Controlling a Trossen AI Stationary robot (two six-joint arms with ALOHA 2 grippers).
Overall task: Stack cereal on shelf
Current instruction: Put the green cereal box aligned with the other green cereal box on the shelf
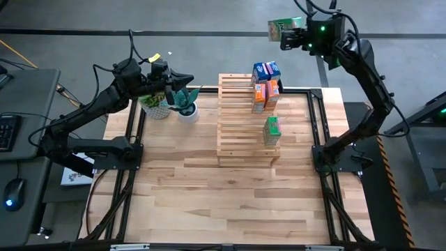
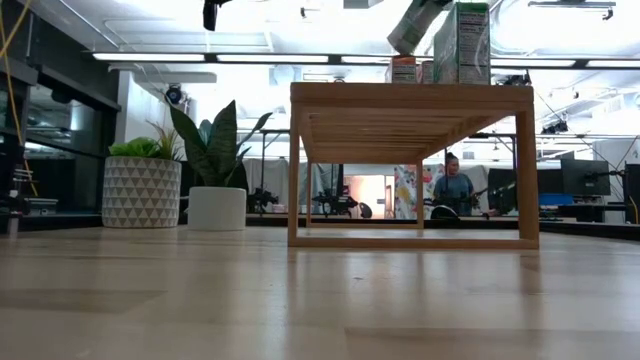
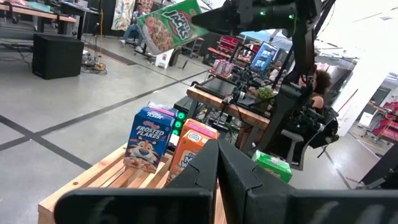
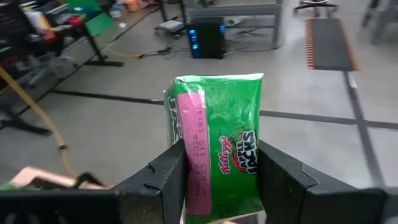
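The pale slatted shelf [image 1: 240, 122] stands on the table's far middle. On its right side stand a blue cereal box [image 1: 266, 70], an orange one [image 1: 265, 95] and a green one [image 1: 272, 130]. My right gripper [image 1: 291, 33] is high above the table's far right corner, shut on another green cereal box [image 1: 280, 28]. In the low view that box [image 2: 415, 24] is tilted above the shelf top [image 2: 410, 95]. My left gripper [image 1: 189, 82] is shut and hovers over the potted plants left of the shelf, pointing at it. My right gripper [image 4: 221, 180] pinches the green Apple Jacks box between its two fingers [image 4: 168, 177], one on each side of the box's near end [image 4: 217, 168]. The box sticks out forward past the fingertips. It is lifted clear of shelf and table and tilted.
Two potted plants [image 1: 157, 104] [image 1: 187, 108] stand by the shelf's far left corner, under my left gripper. The near half of the plank table [image 1: 230, 202] is bare wood. A keyboard and mouse [image 1: 14, 189] lie off the table's left. A person [image 2: 455, 185] sits far behind.
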